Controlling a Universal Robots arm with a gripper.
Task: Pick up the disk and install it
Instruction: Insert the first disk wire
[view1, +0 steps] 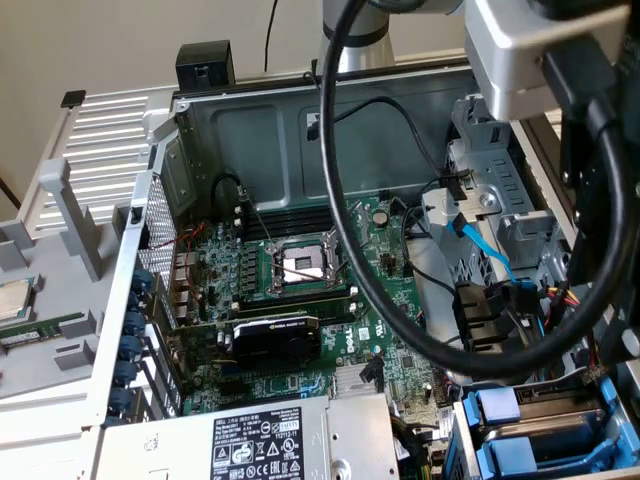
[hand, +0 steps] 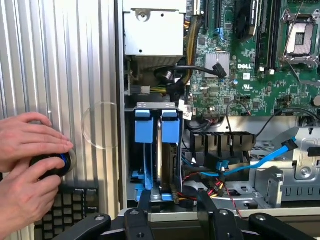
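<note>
While a person's hands (hand: 30, 142) rest on a round black knob with a blue ring (hand: 54, 164), we look into an opened grey metal computer case (view1: 250, 130). Beside the hands runs a ribbed silver metal panel (hand: 80, 60). Past it comes the grey steel drive cage (hand: 155, 106), where the disk (hand: 169, 150), a rectangular dark-and-silver metal hard drive in a blue plastic carrier frame, stands on edge just beside a second blue carrier (hand: 143, 131). Our black claw (hand: 174, 196) hangs over that cage with its fingers apart and nothing between them. Further along lie the green motherboard (hand: 260, 85) and a flat blue data cable (hand: 270, 161). We judge the disk stiff, dense for its bulk, slick on its metal faces and unforgiving of knocks. The blue frame's long edges, or its tab end, look the safest hold, since plastic gives better purchase than bare metal.
</note>
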